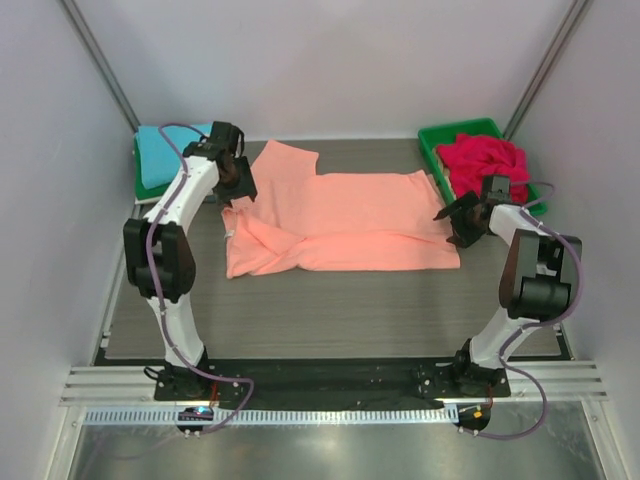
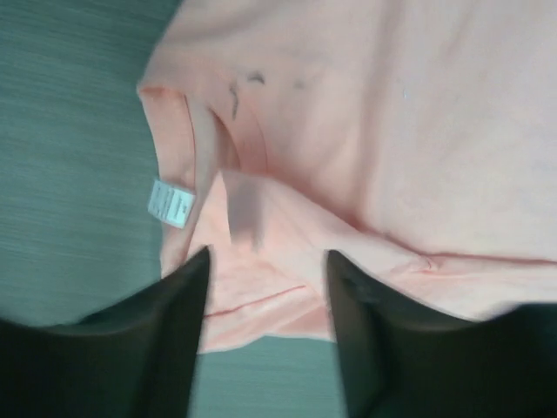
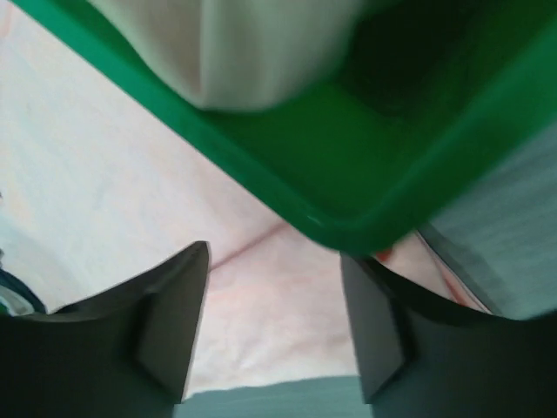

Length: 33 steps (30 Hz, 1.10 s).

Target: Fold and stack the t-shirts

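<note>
A large salmon-orange t-shirt (image 1: pixel 350 220) lies spread on the table, its left part rumpled and one sleeve reaching toward the back. My left gripper (image 1: pixel 240 188) is open and empty just above the shirt's left end. In the left wrist view the gripper (image 2: pixel 265 270) hovers over folded cloth (image 2: pixel 418 131) near the collar and its white label (image 2: pixel 170 202). My right gripper (image 1: pixel 455 215) is open and empty at the shirt's right edge. In the right wrist view the gripper (image 3: pixel 274 261) hangs over the salmon hem (image 3: pixel 278 340). A red t-shirt (image 1: pixel 485 158) and a turquoise one (image 1: pixel 165 150) lie at the back.
A green plastic tray (image 1: pixel 440 140) at the back right holds the red shirt; its corner (image 3: pixel 392 165) fills the top of the right wrist view, pale cloth (image 3: pixel 252 43) inside. The turquoise shirt rests on a green tray (image 1: pixel 141 186) at the back left. White walls enclose the table.
</note>
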Motion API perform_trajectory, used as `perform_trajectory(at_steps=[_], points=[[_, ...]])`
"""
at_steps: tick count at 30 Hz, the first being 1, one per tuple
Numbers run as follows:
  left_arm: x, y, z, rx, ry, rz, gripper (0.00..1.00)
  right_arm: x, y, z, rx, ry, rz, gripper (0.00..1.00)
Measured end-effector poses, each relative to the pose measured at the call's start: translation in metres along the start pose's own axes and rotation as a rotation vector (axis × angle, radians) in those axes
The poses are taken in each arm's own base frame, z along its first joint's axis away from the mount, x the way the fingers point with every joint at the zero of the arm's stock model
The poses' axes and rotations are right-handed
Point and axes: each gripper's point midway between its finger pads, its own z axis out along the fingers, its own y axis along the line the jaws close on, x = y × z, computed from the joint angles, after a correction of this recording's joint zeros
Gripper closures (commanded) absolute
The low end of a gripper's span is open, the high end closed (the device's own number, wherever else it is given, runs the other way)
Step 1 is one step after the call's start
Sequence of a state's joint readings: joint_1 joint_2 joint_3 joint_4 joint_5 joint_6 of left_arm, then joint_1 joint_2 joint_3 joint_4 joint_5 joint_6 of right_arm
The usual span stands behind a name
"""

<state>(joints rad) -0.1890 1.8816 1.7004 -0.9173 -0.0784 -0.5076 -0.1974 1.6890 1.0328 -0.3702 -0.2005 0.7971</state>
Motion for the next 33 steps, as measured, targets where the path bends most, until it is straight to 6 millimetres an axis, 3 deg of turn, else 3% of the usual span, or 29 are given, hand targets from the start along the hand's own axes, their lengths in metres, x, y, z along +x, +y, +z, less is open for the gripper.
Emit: perform_trajectory(at_steps=[1,3,6,11,14,18,21,23,26,33], points=[[-0.009,-0.001,0.009,-0.001,0.004,-0.003,0.31,-0.004,0.006,0.005,-0.012,0.003,-0.007,0.15],[-0.015,0.0,0.018,-0.002,0.008,-0.006,0.2,-0.008,0.01,0.006,-0.022,0.0,-0.018,0.06],[0.002,0.014,0.01,-0.016,0.028,-0.018,0.16,-0.012,0.01,-0.009,-0.026,-0.049,-0.042,0.04],[0.057,0.036,-0.034,0.024,-0.022,-0.087,0.22,-0.009,0.001,-0.05,-0.046,-0.162,-0.061,0.06],[0.092,0.045,-0.049,0.086,-0.073,-0.16,0.21,0.001,-0.016,-0.061,-0.039,-0.189,-0.058,0.08],[0.146,0.061,-0.034,0.102,-0.051,-0.251,0.22,0.024,-0.053,-0.052,0.025,-0.15,-0.037,0.12],[0.172,0.07,-0.016,0.087,-0.015,-0.306,0.23,0.044,-0.079,-0.042,0.077,-0.103,-0.024,0.13],[0.182,0.072,-0.007,0.084,-0.006,-0.339,0.24,0.051,-0.087,-0.039,0.092,-0.088,-0.021,0.14],[0.186,0.072,0.004,0.099,-0.022,-0.387,0.23,0.046,-0.083,-0.036,0.072,-0.105,-0.028,0.16],[0.165,0.07,0.022,0.108,-0.12,-0.465,0.28,0.036,-0.068,-0.026,0.005,-0.133,-0.038,0.21]])
